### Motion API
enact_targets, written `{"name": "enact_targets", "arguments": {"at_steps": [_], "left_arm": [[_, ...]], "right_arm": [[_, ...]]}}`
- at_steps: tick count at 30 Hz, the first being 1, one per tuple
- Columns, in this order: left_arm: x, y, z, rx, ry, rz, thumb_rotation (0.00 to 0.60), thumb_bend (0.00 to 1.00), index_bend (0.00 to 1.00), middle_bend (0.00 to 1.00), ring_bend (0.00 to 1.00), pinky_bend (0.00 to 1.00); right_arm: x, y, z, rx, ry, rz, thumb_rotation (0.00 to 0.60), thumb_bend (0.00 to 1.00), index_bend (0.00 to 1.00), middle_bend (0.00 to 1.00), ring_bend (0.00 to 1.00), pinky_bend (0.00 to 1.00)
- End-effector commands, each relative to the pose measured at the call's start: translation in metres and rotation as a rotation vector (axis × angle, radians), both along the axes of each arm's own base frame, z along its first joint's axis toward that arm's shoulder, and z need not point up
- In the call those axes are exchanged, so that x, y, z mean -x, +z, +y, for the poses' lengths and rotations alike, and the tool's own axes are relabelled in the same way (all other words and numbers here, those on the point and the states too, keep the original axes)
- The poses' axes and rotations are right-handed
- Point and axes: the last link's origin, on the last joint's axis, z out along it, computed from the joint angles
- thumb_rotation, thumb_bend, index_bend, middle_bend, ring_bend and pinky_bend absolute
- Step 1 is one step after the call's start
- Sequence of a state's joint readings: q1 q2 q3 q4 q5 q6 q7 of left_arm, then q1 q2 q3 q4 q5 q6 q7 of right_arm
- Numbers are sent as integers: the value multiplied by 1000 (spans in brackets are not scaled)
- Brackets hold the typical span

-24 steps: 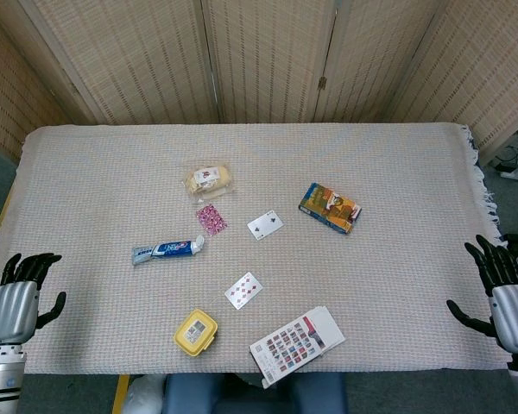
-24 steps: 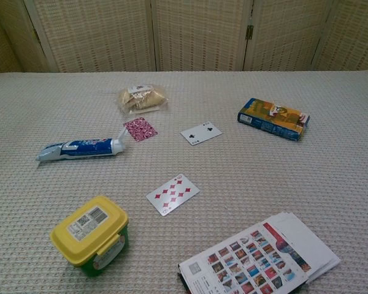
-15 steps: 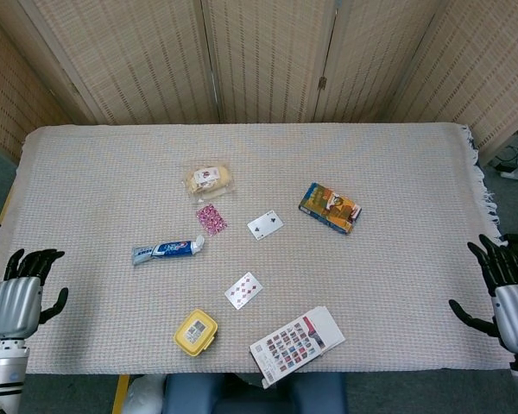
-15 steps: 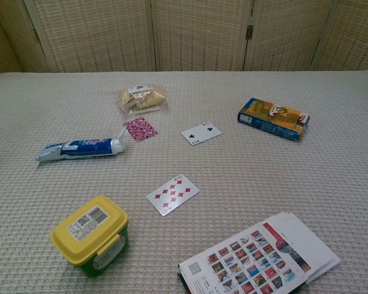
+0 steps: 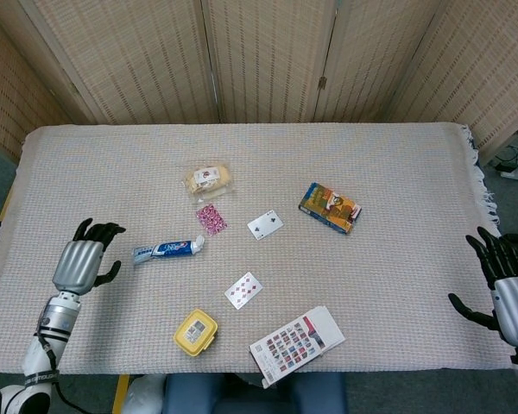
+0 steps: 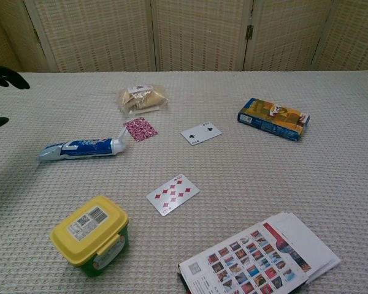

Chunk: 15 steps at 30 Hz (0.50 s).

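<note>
My left hand [image 5: 85, 259] hovers over the table's left side, fingers spread and empty, a short way left of the blue toothpaste tube [image 5: 167, 250]. In the chest view only its dark fingertips [image 6: 5, 76] show at the left edge, beyond the toothpaste tube [image 6: 83, 149]. My right hand [image 5: 506, 280] hangs at the table's right edge, fingers apart, holding nothing; the chest view does not show it.
On the woven cloth [image 5: 397, 172] lie a snack bag [image 5: 210, 179], a pink card [image 5: 211, 218], a clubs card [image 5: 265, 225], a diamonds card [image 5: 243, 290], a colourful box [image 5: 330, 207], a yellow-lidded tub [image 5: 195, 332] and a printed leaflet [image 5: 297, 341]. Wicker screens stand behind.
My left hand has swung forward and inward from the near left corner toward the toothpaste tube, entering the chest view. The right hand has barely moved.
</note>
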State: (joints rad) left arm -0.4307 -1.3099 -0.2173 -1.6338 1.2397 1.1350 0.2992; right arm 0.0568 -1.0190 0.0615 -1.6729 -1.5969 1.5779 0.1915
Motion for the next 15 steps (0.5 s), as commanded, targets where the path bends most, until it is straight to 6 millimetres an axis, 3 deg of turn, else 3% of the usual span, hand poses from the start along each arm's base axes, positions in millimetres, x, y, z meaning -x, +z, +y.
{"name": "enact_targets", "arguments": {"at_steps": [1,8,15], "left_arm": [[-14,-25,21,47,-13,27,600,439,265,243,201,94],[-24,-66,35,104,-9,87,600,390,256,244,202,94],[-24,-99,44,127,10,138,600,362,167,244,195,94]], "right_arm": [[0,0,0,0,-2,-1,600,299,0,0,0,0],[4,1,1,3,-18,-9,600,299,0,0,0,0],[7,-1,1,-2,-25,-15,600,298,0,0,0,0]]}}
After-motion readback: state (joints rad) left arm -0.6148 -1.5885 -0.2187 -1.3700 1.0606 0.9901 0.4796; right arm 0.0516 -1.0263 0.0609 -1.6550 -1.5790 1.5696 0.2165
